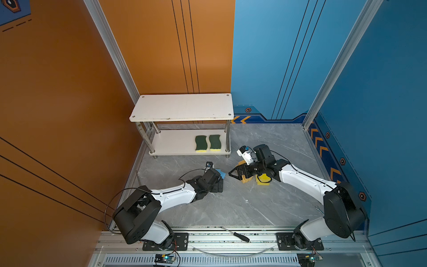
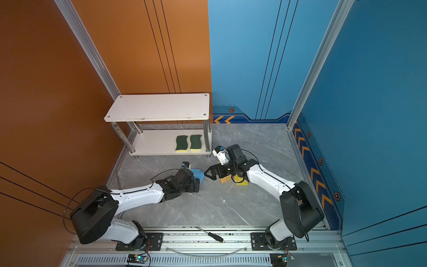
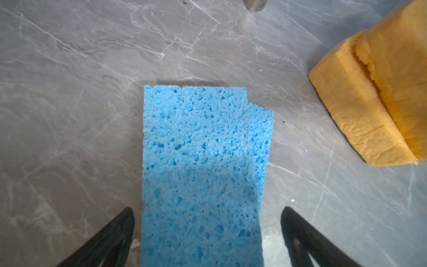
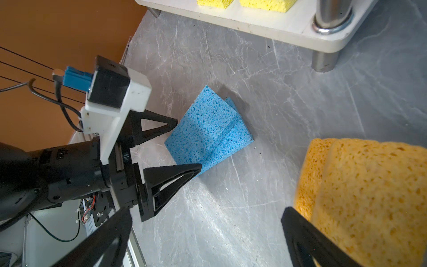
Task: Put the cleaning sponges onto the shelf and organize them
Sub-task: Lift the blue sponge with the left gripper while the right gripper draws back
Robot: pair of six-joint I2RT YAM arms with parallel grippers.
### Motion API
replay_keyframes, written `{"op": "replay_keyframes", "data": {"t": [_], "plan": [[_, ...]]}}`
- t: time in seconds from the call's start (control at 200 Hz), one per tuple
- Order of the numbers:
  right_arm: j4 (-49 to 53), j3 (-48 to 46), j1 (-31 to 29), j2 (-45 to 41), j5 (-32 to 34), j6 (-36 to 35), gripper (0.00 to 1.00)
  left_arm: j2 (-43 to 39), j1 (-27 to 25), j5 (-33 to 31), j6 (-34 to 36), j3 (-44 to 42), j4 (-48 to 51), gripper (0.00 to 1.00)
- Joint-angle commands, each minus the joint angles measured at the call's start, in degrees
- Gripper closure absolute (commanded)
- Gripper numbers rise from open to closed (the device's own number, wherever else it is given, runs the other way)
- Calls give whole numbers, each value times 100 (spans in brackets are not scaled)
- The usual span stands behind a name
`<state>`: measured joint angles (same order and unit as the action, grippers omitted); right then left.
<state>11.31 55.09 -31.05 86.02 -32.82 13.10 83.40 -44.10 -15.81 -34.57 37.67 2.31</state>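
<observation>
Since my left gripper (image 3: 207, 208) is spread wide with a finger on either side of the two light blue sponges (image 3: 203, 150), the step in hand looks like picking up that pair. They lie flat and stacked on the grey desk (image 1: 242, 203), on the near side of the shelf (image 1: 182, 106) by its right end and left of the orange sponges (image 3: 369, 104).

To do it well, I would sink until my fingertips are level with the lower sponge (image 3: 265, 129), keep the stack centred, and close gently across the short width. They look thin and soft, so a hard squeeze would likely buckle them. The lower sponge is turned a little and shows a corner past the upper one. Unless the closing squares them up, only the upper may lift.

Their long axis runs straight out from my wrist, near left to far right, with the far end pointing at the shelf's near right leg (image 3: 254, 4). My fingers cross that axis.

My right gripper (image 4: 207, 209) is also spread and empty, with the orange sponges just beside one finger. Two green sponges (image 1: 201, 143) lie side by side on the lower board (image 1: 175, 141), with their long axes running near to far. I judge the blue pair should go beside them the same way.
</observation>
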Motion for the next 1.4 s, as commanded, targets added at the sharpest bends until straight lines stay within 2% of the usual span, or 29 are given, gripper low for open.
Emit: {"op": "replay_keyframes", "data": {"t": [0.0,0.15,1.046,1.071,1.392], "plan": [[-131,-124,47,-146,12,68,0,105,-62,-245,-103,144,-2,2],[-182,-163,56,-149,21,96,0,157,-62,-277,-130,162,24,5],[-323,-243,58,-129,-23,171,0,487,-283,-526,-123,284,311,12],[-323,-244,55,-121,-22,169,0,486,-287,-542,-129,298,327,17],[-351,-262,57,-129,-32,184,0,536,-357,-704,-83,452,567,23]]}}
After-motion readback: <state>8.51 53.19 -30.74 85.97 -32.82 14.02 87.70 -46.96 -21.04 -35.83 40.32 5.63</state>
